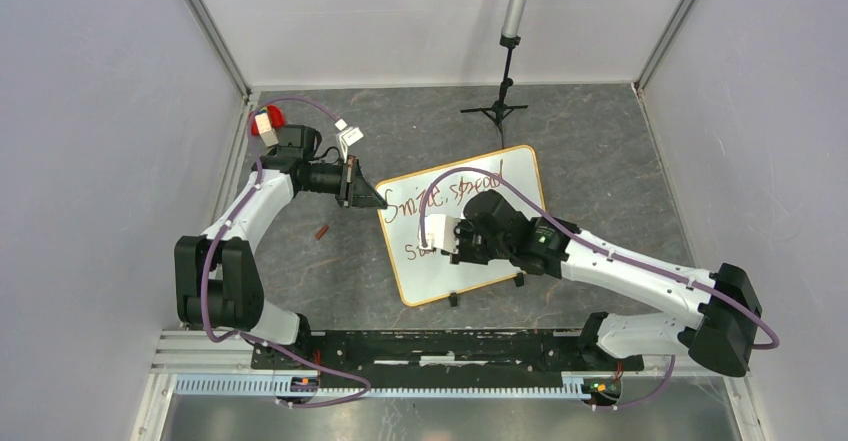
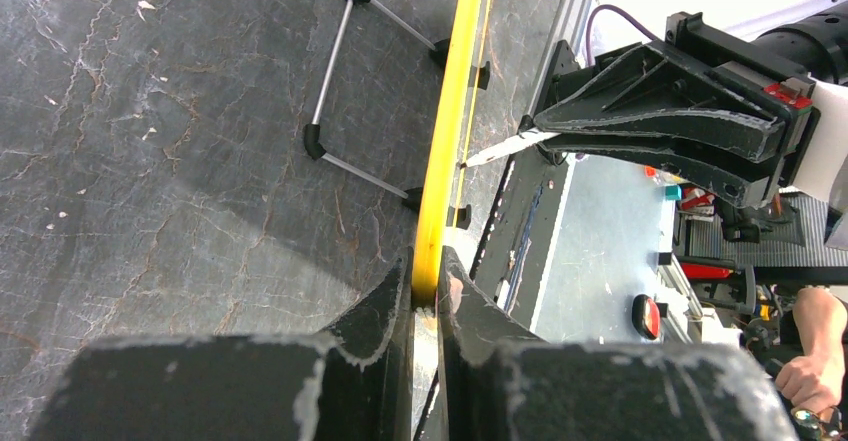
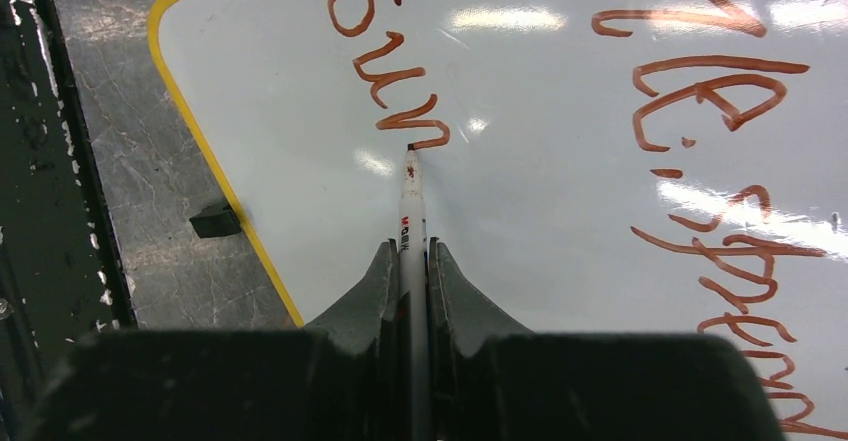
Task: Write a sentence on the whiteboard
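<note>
The whiteboard lies tilted on the dark table, its frame showing yellow. The sentence reads "Smile, spread" in dark red, with a second line "Sun" below it. My left gripper is shut on the board's left edge; the left wrist view shows the yellow frame pinched between the fingers. My right gripper is shut on a white marker, whose tip touches the board right after the "n". The right gripper also shows over the board in the top view.
A black tripod stand is at the back. A small brown piece lies left of the board. Two black clips sit at the board's near edge. The board's wire prop lies on the table.
</note>
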Action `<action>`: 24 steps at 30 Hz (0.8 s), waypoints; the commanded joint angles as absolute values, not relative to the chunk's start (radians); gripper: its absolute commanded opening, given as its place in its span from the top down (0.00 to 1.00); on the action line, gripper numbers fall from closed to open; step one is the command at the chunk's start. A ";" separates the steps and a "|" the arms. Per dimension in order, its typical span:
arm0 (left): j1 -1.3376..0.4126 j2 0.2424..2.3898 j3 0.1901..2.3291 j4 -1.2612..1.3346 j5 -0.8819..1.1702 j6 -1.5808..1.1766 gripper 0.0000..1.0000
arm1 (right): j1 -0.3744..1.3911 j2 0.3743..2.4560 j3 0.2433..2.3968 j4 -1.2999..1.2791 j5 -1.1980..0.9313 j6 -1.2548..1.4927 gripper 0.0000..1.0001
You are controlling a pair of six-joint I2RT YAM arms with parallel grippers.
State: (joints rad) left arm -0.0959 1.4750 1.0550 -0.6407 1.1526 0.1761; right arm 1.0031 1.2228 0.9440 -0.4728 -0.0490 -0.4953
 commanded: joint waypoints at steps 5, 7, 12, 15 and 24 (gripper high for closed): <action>-0.101 1.475 1.065 -0.603 1.106 0.185 0.98 | 1.002 1.223 0.927 -0.505 -0.084 -0.510 1.00; -0.101 1.478 1.065 -0.603 1.106 0.184 0.98 | 1.002 1.223 0.925 -0.509 -0.087 -0.512 1.00; -0.102 1.480 1.065 -0.603 1.107 0.184 0.98 | 1.005 1.206 0.931 -0.511 -0.087 -0.521 1.00; -0.101 1.480 1.063 -0.603 1.106 0.185 0.98 | 1.005 1.183 0.939 -0.499 -0.101 -0.516 1.00; -0.103 1.478 1.065 -0.603 1.109 0.185 0.97 | 0.967 1.164 0.959 -0.489 -0.099 -0.483 1.00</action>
State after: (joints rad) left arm -0.0959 1.4750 1.0550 -0.6411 1.1534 0.1761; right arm 0.9886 1.1812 0.9340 -0.5102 -0.0971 -0.5022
